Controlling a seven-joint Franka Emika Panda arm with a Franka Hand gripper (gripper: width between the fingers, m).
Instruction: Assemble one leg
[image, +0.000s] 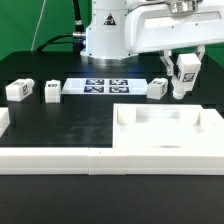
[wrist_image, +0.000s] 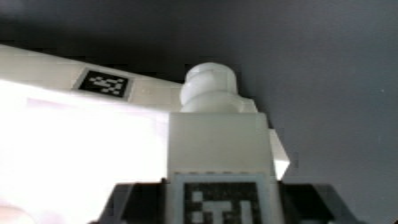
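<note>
My gripper (image: 183, 72) is shut on a white leg (image: 185, 74) with a black-and-white tag and holds it above the table at the exterior view's right. In the wrist view the held leg (wrist_image: 222, 140) fills the middle, its round peg end pointing away, with my dark fingers (wrist_image: 139, 200) on both sides of its tagged end. Three more tagged legs lie on the table: one (image: 157, 88) just left of my gripper, and two (image: 51, 92) (image: 16, 90) at the exterior view's left. The large white panel (image: 170, 128) with raised rim sits in front of my gripper.
The marker board (image: 105, 85) lies flat at the middle back. The robot base (image: 105, 35) stands behind it. A white L-shaped fixture (image: 50, 155) runs along the front of the black table. A tagged white edge (wrist_image: 107, 80) shows in the wrist view.
</note>
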